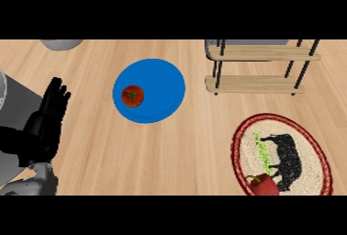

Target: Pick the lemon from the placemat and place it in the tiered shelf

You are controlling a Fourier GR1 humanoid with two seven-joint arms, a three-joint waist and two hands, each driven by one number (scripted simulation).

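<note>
Nearest me, at the wooden counter's (169, 151) front right corner, I see an oval woven placemat with a red border and a black cow print (281, 155); a red bell pepper (265, 185) sits on its front edge. I see no lemon on it. At the left edge my black left hand (47, 120) rests open, fingers straight and together. Mid-counter lies a round blue plate (150, 90) carrying a red tomato (132, 95). At the far right stands the black-framed wooden tiered shelf (261, 66).

A kitchen: a wooden counter (169, 151) bears a blue plate (159, 82), a tomato (133, 95) and a woven placemat (308, 151).
</note>
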